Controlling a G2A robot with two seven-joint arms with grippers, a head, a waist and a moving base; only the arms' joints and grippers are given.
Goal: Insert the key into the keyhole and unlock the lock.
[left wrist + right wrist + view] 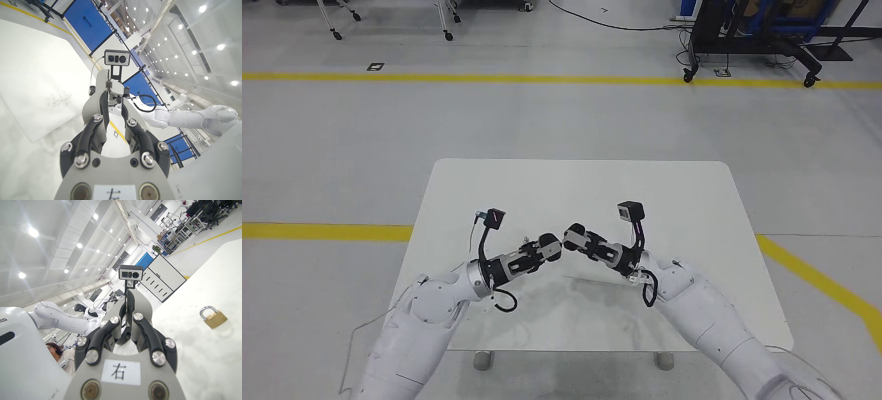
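Brass padlock with silver shackle [213, 317] lies on white worktop [189, 351], apart from both hands | right hand [127, 298] pinched closed, cannot tell if it holds the key | left hand [114, 94] fingers apart | advice: steady padlock body first, then align key squarely.

The padlock [213, 317] has a brass-gold body and a shiny silver shackle. The table [682, 190] is plain white. The left gripper [114, 89] and the right gripper [128, 298] have pale grey fingers, black ribbed pads, black links and silver bolts. Yellow lines [542, 78] cross the pale grey floor [542, 120] in the upper part of the frame.
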